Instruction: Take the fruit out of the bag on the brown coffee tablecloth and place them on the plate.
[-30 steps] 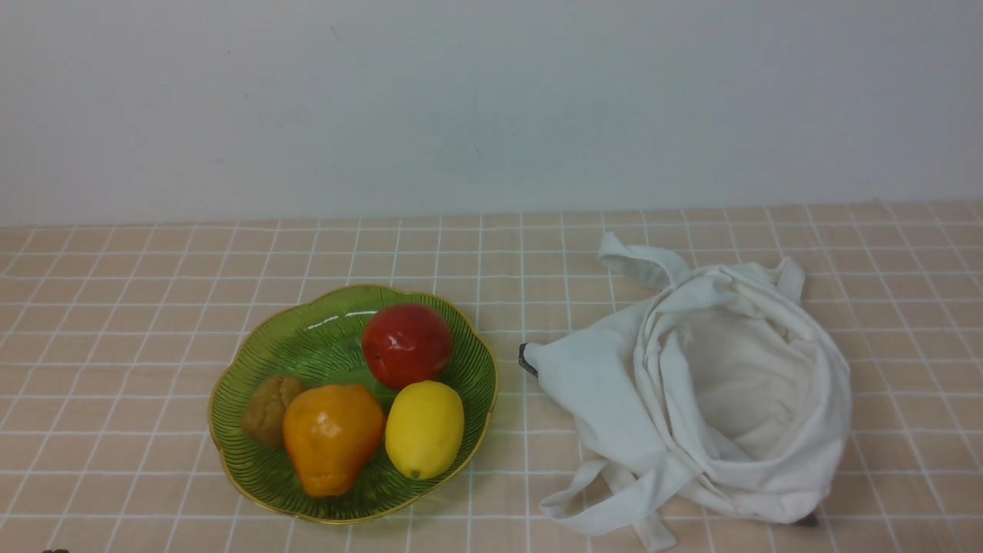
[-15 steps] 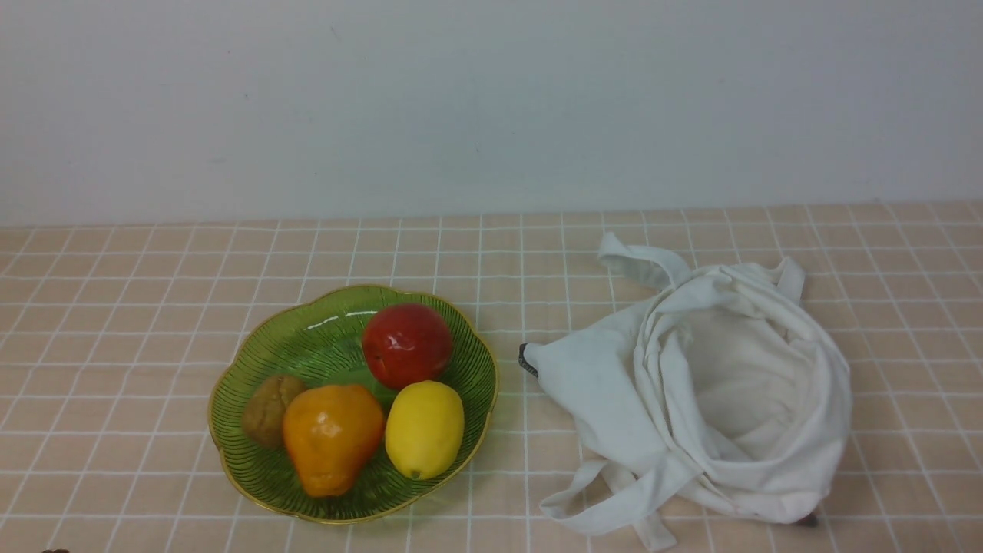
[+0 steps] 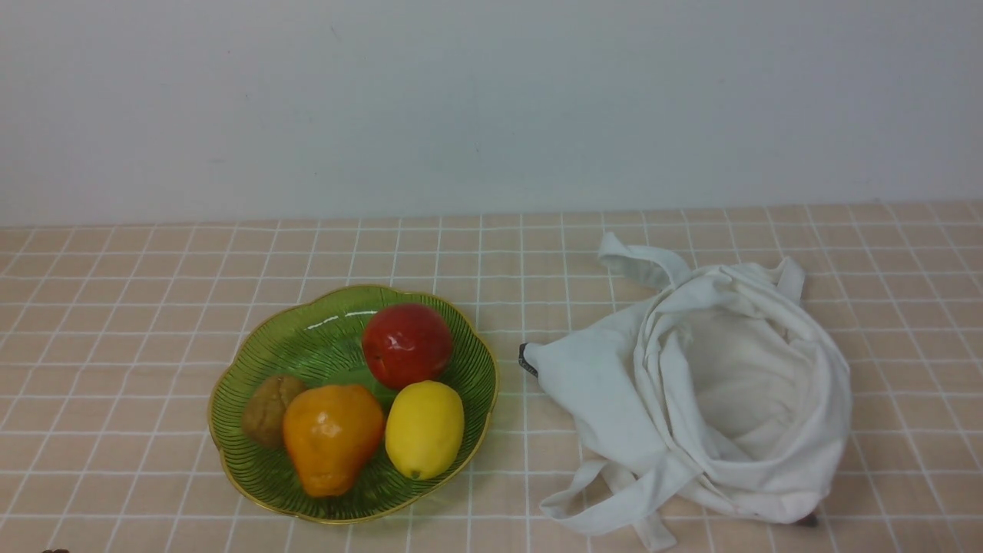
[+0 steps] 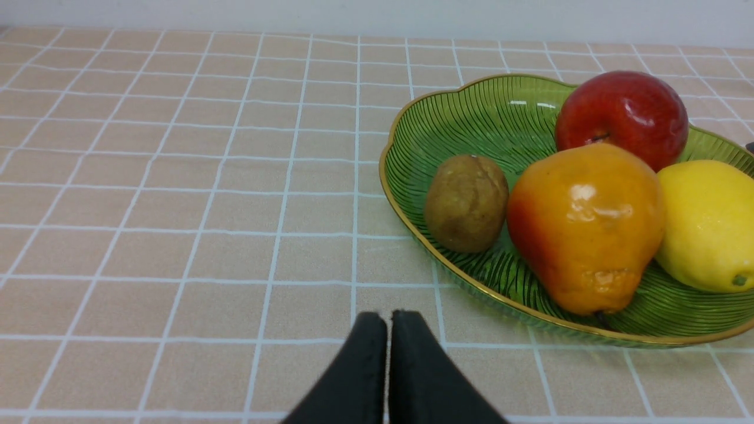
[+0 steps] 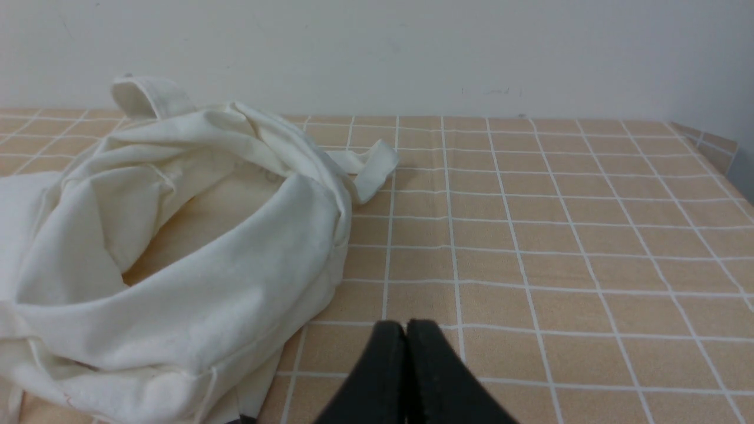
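The orange-yellow pear-shaped fruit (image 3: 332,438) lies in the green glass plate (image 3: 307,326) at the front left; it also shows in the left wrist view (image 4: 586,227) in the plate (image 4: 447,112). The white cloth bag (image 3: 706,399) lies open on the right of the checked tablecloth (image 3: 115,307), with nothing showing inside; the right wrist view shows it too (image 5: 177,265). My left gripper (image 4: 387,321) is shut and empty, low over the cloth, apart from the plate. My right gripper (image 5: 406,330) is shut and empty beside the bag. Neither gripper shows in the front view.
In the plate with the pear lie a red apple (image 3: 407,346), a yellow lemon (image 3: 424,430) and a small brown fruit (image 3: 269,409). A pale wall stands behind the table. One of the bag's handles (image 3: 607,499) trails toward the front edge.
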Controlling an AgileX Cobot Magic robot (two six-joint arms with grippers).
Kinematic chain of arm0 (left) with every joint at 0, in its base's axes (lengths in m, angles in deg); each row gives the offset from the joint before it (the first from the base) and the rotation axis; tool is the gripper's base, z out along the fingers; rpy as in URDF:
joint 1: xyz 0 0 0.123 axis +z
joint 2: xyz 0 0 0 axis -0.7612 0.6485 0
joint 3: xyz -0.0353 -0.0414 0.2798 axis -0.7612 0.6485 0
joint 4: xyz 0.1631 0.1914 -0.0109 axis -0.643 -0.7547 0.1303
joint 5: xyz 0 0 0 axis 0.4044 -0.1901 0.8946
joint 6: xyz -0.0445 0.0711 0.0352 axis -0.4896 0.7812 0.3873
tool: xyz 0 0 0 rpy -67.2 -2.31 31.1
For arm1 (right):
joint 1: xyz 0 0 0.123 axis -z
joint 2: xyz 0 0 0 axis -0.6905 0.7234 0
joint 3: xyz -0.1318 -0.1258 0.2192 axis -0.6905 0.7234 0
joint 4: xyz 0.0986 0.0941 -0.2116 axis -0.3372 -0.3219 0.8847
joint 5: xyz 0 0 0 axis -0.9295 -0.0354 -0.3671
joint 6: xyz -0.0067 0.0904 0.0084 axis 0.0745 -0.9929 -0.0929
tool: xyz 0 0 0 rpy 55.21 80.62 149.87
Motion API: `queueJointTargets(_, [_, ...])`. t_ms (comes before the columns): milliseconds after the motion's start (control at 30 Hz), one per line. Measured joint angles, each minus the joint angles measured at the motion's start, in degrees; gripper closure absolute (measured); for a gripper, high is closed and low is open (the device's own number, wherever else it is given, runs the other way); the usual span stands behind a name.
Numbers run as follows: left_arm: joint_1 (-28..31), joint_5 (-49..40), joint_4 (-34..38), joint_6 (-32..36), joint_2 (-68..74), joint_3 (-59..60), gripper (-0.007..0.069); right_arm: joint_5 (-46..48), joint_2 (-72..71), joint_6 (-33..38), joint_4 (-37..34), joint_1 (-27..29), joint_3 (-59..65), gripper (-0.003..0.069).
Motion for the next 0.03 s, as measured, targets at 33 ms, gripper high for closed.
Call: queueJointTargets(33, [0.0, 0.0, 0.0, 0.0, 0.0, 0.0, 0.0632, 0.0, 0.0, 0.0, 0.0, 0.0, 0.0, 0.0672])
